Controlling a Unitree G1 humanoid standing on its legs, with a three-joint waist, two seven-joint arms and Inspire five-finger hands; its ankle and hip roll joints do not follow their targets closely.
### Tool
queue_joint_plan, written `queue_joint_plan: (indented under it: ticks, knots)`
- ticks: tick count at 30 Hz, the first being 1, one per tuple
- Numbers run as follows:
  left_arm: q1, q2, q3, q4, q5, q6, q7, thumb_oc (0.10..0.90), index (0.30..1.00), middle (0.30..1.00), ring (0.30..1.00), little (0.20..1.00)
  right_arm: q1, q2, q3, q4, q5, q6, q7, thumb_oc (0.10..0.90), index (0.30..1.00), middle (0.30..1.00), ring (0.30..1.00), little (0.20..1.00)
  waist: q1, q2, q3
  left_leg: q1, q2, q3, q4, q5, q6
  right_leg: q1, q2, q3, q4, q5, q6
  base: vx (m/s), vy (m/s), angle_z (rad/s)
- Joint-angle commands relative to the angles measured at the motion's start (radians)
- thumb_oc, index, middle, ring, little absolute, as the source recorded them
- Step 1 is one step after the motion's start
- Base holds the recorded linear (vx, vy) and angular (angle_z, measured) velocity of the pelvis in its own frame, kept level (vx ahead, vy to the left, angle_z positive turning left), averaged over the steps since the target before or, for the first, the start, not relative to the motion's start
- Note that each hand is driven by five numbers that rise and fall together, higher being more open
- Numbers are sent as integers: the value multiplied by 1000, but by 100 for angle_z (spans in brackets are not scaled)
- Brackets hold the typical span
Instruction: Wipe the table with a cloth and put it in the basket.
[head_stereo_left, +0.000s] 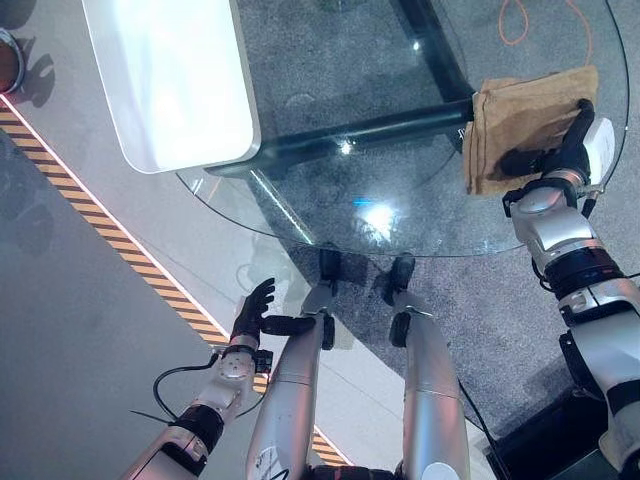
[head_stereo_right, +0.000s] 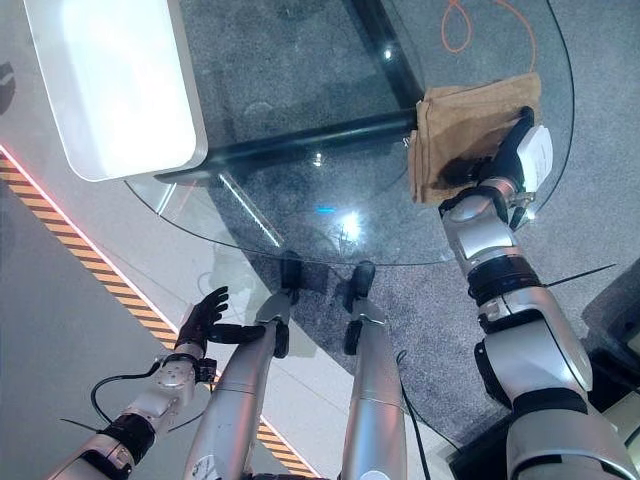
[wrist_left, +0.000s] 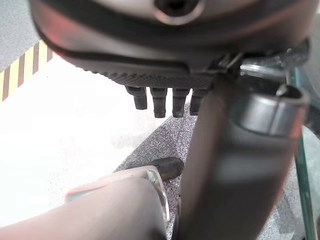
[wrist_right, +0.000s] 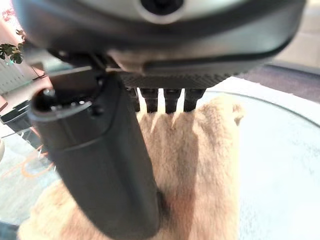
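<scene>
A brown cloth (head_stereo_left: 520, 115) lies folded near the right rim of the round glass table (head_stereo_left: 400, 215). My right hand (head_stereo_left: 565, 150) rests tilted on the cloth's near right part, fingers closing and thumb stretched out to the left. In the right wrist view the fingertips (wrist_right: 170, 102) press down on the tan cloth (wrist_right: 200, 165). My left hand (head_stereo_left: 252, 312) hangs open below the table's near edge, over the floor. A white rectangular container (head_stereo_left: 170, 80) with rounded corners stands on the table's far left side.
Dark table legs (head_stereo_left: 370, 130) show through the glass. A yellow-and-black striped tape line (head_stereo_left: 120, 250) runs diagonally across the floor at left. An orange cable (head_stereo_left: 515, 25) lies on the glass table beyond the cloth. A round dark object (head_stereo_left: 8, 60) sits at the left edge.
</scene>
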Motion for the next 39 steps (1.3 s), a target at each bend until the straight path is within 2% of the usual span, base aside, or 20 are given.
queue_joint_plan:
  ticks: [1,25,28,33,39]
  knots:
    - [49,-15,-62,-4,3,-17,39,800,900,900,900,900,-12,25,95,11,32,5,152,100,300,300,300,200,45,64,-18,-37,-24,-40,121,-114,21,-13,7,-22,-81,71,59,-8,33,3]
    - [48,-35,-86,-7,-17,-27,60,800,900,900,900,900,35,46,66,58,38,-48,152,100,300,300,300,200,46,72,-18,-37,-37,-40,109,-110,30,-21,11,-19,-76,76,67,-1,10,1]
    - [52,-36,-86,-11,-18,-26,62,800,900,900,900,900,45,47,66,41,64,-71,123,100,300,300,300,200,47,73,-18,-32,-37,-38,107,-110,31,-15,10,-20,-77,76,68,4,11,1]
    - [62,-38,-81,-14,-19,-23,68,800,900,900,900,900,60,47,39,-51,102,-152,17,100,300,300,300,200,41,71,-18,-25,-38,-36,114,-117,30,-8,9,-13,-71,73,72,13,33,3]
    - [70,-35,-63,-23,-23,-10,67,800,900,900,900,900,53,48,21,-177,85,-185,35,100,300,300,300,200,39,61,-18,-18,-40,-34,111,-120,33,1,8,-16,-78,75,78,7,28,0]
